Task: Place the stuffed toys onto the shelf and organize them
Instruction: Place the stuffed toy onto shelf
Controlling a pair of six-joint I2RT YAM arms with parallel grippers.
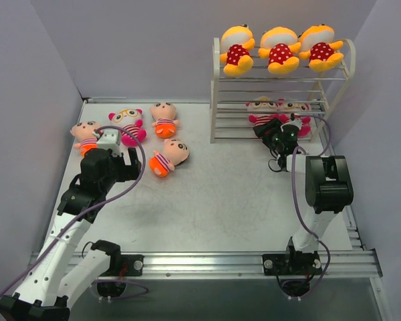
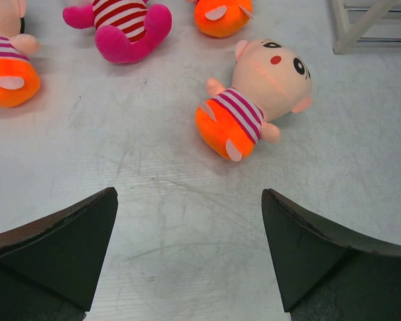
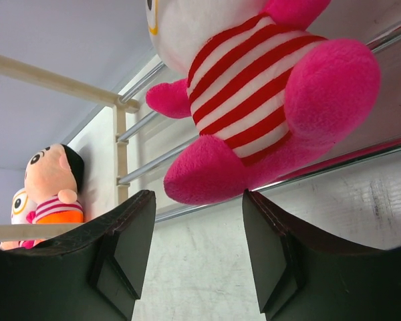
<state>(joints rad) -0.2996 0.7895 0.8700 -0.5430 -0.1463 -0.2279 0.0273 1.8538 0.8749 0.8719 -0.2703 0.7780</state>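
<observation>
**Right gripper** [image 3: 198, 217], lower centre of its wrist view: the dark, wedge-shaped fingers stand partly apart. Only bare table shows between them, and nothing is pinched. Just beyond the tips a pink-striped doll [image 3: 254, 100] lies on the rods of a low tier of the shelf [image 3: 120, 144], one pink leg hanging over the front rod. Whether a finger touches that leg cannot be told. A second pink-striped doll [image 1: 262, 107] lies just beside it on the same tier. On the top tier, upper right of the overhead view, three yellow polka-dot dolls [image 1: 279, 50] sit in a row.

**Left gripper** [image 2: 187, 261], bottom of its wrist view: the fingers are spread wide and hold nothing. Ahead of them, right of centre, the near peach-faced doll [image 2: 254, 107] lies face up and askew on the table [image 2: 120, 174]. In the upper left of the overhead view lie two other peach-faced dolls [image 1: 164, 119] and a third pink-striped doll [image 1: 128, 124].

**Progress, as judged:** five of the nine toys are shelved and grouped by kind. Four are left on the table.

**Materials:** the dolls are short-pile plush, rounded and soft, with stitched faces. The shelf is made of thin silvery metal rods with rounded side frames. The table is pale grey, matte and scuffed.
</observation>
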